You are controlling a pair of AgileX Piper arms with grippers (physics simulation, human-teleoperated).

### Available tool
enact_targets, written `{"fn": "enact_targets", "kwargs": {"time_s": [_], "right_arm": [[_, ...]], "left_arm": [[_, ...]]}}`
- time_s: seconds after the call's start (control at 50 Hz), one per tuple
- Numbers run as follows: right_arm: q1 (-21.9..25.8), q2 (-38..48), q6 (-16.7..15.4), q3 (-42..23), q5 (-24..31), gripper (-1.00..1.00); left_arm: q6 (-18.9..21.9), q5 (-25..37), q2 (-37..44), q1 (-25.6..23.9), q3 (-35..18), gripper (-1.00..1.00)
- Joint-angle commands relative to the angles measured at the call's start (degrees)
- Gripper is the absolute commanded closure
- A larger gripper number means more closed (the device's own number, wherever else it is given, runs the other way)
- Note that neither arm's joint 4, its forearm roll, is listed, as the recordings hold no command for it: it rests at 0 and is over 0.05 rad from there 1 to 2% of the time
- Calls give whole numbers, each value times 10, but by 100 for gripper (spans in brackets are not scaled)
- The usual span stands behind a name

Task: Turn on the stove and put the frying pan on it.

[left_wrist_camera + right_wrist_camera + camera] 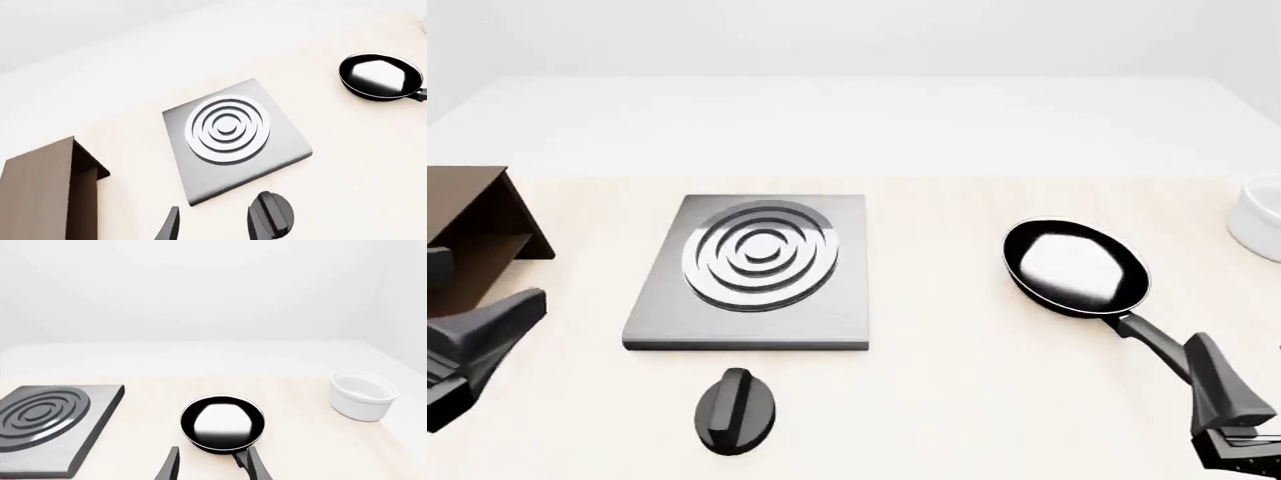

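The stove (754, 270) is a grey slab with silver rings, lying left of centre; it also shows in the left wrist view (230, 135) and the right wrist view (50, 420). Its black knob (737, 410) lies apart in front of it, by my left fingertips (273, 215). The frying pan (1077, 268) sits on the table to the right, handle toward me. My left gripper (501, 325) is open and empty, hovering near the knob (213, 230). My right gripper (1225, 395) is open just above the handle's end (212, 467), not holding it. The pan also shows in the right wrist view (223, 422).
A brown wooden shelf (474, 230) stands at the left edge, beside the stove. A white bowl (1261, 215) stands at the right edge, beyond the pan; it also shows in the right wrist view (362, 394).
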Motion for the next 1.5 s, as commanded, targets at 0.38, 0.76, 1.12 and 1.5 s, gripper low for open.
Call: {"fn": "enact_targets", "kwargs": {"time_s": [0.38,0.76,1.12,1.5], "right_arm": [[2,0,1,-1,1,-100],[3,-2,6,-2,0,-100],[5,-2,9,-1,-3,-100],[5,-3,8,-1,-4,-100]], "left_arm": [[-21,79,52,-144,30,-100],[-37,-36,112,-177,126,-100],[-38,-131,177,-176,174,-100],[-18,-236,246,-144,236,-100]]}}
